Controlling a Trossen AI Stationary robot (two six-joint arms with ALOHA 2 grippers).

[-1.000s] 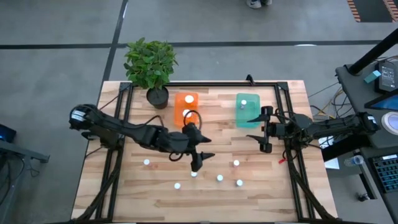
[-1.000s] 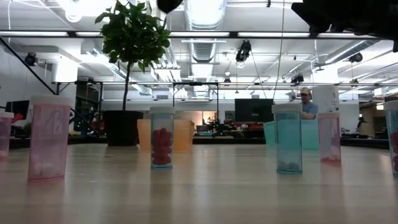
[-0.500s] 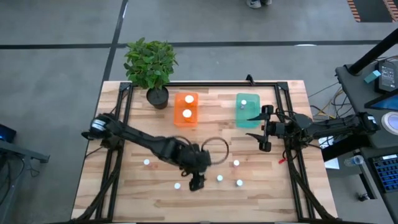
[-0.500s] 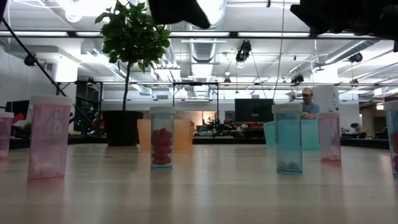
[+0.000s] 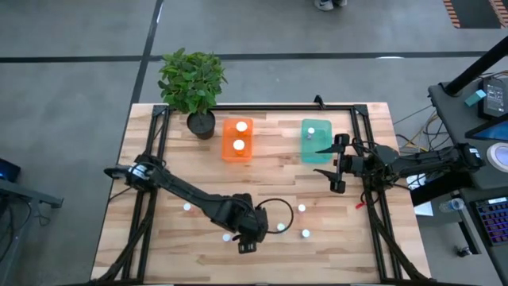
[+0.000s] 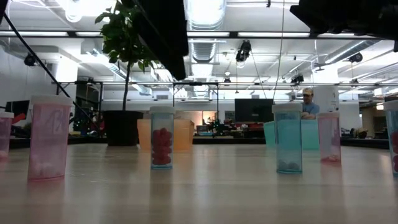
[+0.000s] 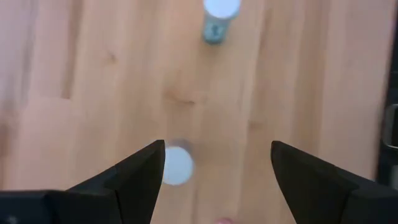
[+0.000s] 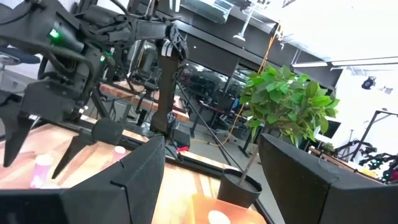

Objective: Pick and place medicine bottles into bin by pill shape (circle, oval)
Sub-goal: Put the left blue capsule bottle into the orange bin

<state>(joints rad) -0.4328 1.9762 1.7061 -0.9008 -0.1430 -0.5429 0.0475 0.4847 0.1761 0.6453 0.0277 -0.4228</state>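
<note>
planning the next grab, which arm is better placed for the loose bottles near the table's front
Left. The left gripper hangs open right among the front bottles; the right gripper waits beside the teal tub.

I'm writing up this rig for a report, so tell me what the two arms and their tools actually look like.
Both arms are dark, nearly black, built of slim jointed segments with thick round joints. The left arm has a white patch near its base and a thin black cable looping beside its tool. The right arm ends in a tool. Each tool has two dark fingers, wedge-shaped and tapering to a point.
</note>
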